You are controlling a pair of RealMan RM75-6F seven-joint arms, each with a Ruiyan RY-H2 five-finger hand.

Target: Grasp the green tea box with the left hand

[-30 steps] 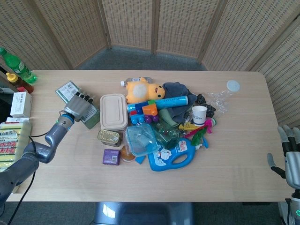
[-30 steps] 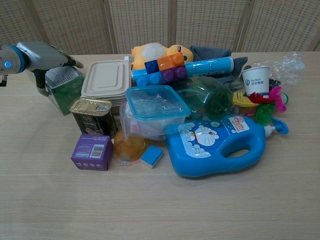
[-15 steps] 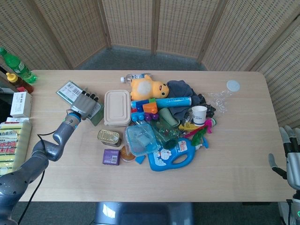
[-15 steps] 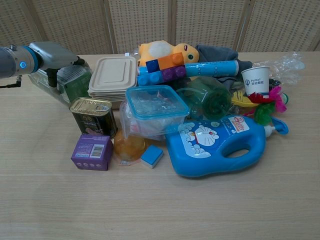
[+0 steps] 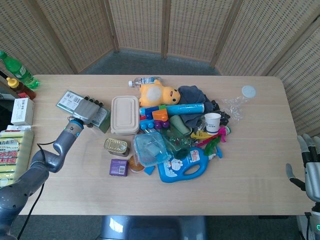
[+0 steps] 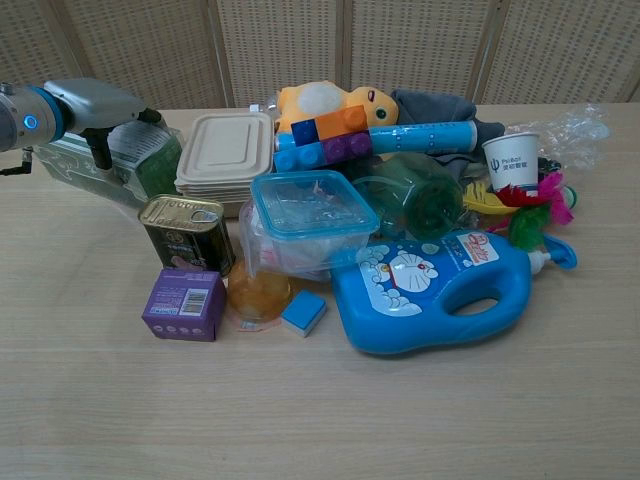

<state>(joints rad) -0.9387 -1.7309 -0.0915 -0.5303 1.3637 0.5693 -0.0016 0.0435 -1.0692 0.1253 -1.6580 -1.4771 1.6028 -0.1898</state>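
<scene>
— Grey metal is what shows first: the left hand (image 5: 85,109) lies on top of the green tea box (image 5: 74,102), fingers draped over its upper face and thumb down its near side, as the chest view (image 6: 98,105) shows. It holds the box (image 6: 120,160).

— Where does that box sit against the beige lunch container (image 5: 124,115)?

— Just left of it, tilted, one end pointing away from the container toward the table's (image 5: 260,145) far-left corner. Whether it is lifted clear of the wood cannot be told.

— And nearer the robot than the container?

— The gold tin can (image 5: 116,146) stands just in front of it, the purple carton (image 5: 119,167) beyond that. Right of the container is the heap: clear tub with blue rim (image 6: 312,210), blue detergent bottle (image 6: 440,290), yellow plush toy (image 5: 155,94).

— The other hand?

— The right hand (image 5: 309,167) hangs well right of the container, past the table's edge, fingers straight and apart, holding nothing.
</scene>
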